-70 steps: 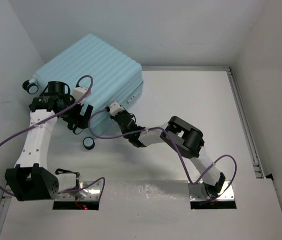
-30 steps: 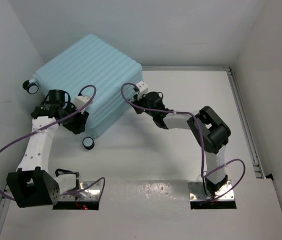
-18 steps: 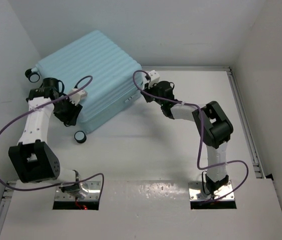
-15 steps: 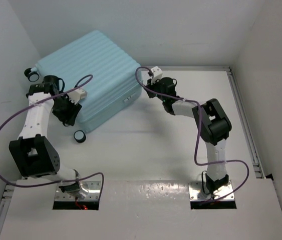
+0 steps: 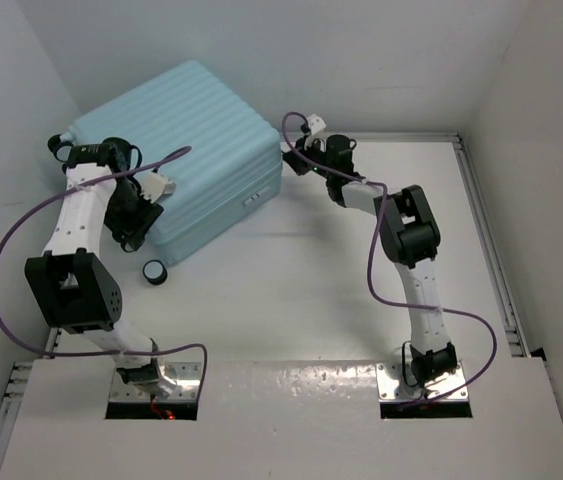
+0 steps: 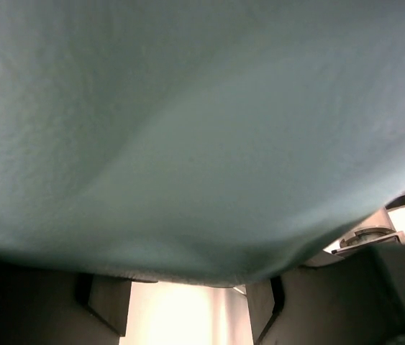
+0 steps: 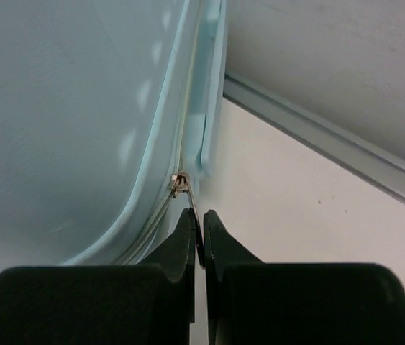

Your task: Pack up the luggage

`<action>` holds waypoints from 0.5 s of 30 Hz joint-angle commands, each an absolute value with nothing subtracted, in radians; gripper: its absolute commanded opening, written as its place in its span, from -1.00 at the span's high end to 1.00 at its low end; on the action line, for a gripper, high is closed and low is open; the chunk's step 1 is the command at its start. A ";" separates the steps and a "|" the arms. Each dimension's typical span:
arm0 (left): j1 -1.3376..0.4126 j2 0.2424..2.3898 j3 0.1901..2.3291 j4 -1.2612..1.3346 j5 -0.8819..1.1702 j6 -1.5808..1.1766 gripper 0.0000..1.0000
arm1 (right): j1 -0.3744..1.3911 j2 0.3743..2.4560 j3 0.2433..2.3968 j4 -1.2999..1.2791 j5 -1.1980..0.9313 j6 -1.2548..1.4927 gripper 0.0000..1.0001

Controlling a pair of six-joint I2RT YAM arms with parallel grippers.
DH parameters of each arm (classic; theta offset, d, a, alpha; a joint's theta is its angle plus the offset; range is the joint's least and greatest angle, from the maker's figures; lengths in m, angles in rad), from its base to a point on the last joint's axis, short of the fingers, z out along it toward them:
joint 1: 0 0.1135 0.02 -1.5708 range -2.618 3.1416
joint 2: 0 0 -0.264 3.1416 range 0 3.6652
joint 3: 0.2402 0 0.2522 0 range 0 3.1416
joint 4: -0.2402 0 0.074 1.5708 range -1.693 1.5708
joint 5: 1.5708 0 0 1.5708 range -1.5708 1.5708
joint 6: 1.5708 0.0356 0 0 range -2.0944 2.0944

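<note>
The luggage [image 5: 176, 130], a large pale blue ribbed suitcase, lies closed at the far left of the table. My right gripper [image 5: 301, 152] is at its right corner, shut on the metal zipper pull [image 7: 193, 205]. The zipper slider [image 7: 178, 183] sits on the seam of the luggage [image 7: 65, 108] just ahead of the fingertips. My left gripper [image 5: 133, 225] is pressed against the luggage's near left side. In the left wrist view the shell [image 6: 188, 129] fills the frame, and the fingers [image 6: 105, 309] stand apart below it with nothing between them.
A black-and-white wheel [image 5: 152, 271] lies on the table near the luggage's front corner. Another wheel [image 5: 58, 143] sticks out at its left end by the left wall. A metal rail [image 5: 486, 240] runs along the table's right edge, another [image 7: 324, 147] along the back.
The luggage has turned and slid toward the back left corner. My right gripper moved along the seam to the right corner with the zipper pull. My left gripper moved a little left with the luggage.
</note>
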State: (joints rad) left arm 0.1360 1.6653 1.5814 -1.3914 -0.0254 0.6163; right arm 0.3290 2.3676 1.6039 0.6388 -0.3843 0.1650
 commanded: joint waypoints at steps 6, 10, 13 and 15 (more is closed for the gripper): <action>0.084 1.760 1.575 -0.716 -0.081 0.407 1.00 | 0.221 2.611 1.946 0.835 -0.186 0.419 1.00; 0.074 1.709 1.551 -0.706 -0.017 0.396 1.00 | 0.250 2.765 2.186 0.819 -0.111 0.535 1.00; 0.064 1.677 1.551 -0.706 0.035 0.396 1.00 | 0.287 2.871 2.332 0.821 -0.042 0.594 1.00; 0.052 1.640 1.539 -0.716 0.081 0.396 1.00 | 0.316 2.882 2.316 0.879 -0.006 0.644 1.00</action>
State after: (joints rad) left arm 0.0795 1.5986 1.5463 -1.3579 -0.0193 0.5602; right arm 0.3359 2.8613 2.2536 0.7994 -0.4137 0.5644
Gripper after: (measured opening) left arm 0.558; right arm 0.011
